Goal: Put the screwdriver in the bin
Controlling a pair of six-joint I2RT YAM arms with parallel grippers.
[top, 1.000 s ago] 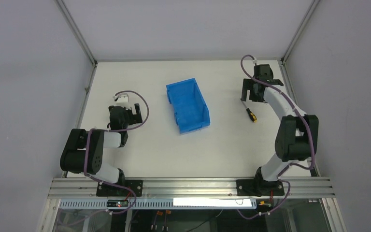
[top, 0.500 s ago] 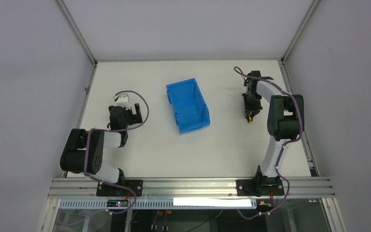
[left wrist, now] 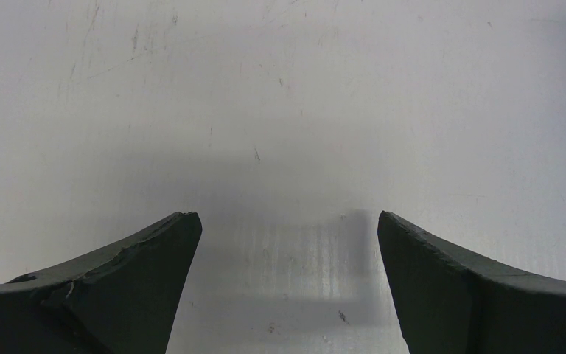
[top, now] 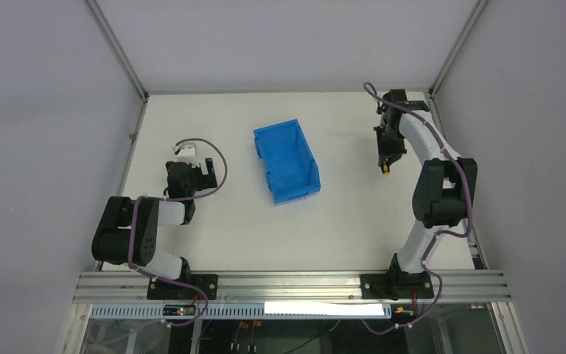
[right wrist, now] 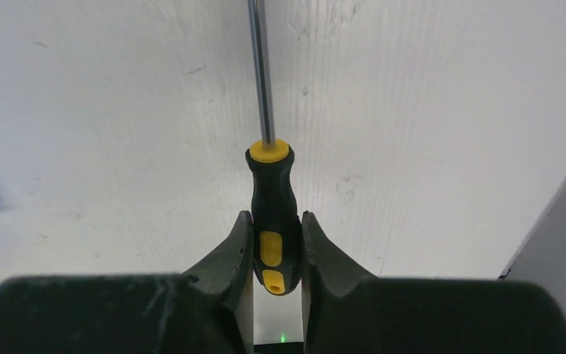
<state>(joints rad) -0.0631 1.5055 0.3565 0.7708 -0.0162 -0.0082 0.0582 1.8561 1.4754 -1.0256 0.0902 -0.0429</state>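
Screwdriver (right wrist: 271, 193) sits pinched between the two dark fingers of the right gripper (right wrist: 275, 219), which are drawn in narrow against the black and yellow handle near its butt end. In the right wrist view the handle stands in the middle of the frame, and the thin metal shaft runs straight up from its yellow collar and off the top edge, over the white table. Whether the tool touches the table or hangs above it cannot be told.

In the overhead view the screwdriver (top: 385, 167) shows only as a small yellow and black spot under the right gripper (top: 385, 155), in the upper right of the frame, near the right edge of the table (top: 339, 221).

The bin (top: 287, 158), bright blue, sits on the table at the upper centre of the overhead frame, well apart from the screwdriver and to its left.

The left gripper (top: 206, 171) is at the left middle of that frame, left of the bin. In the left wrist view the left gripper (left wrist: 287, 221) has its fingers spread wide, with only bare scuffed table between them.
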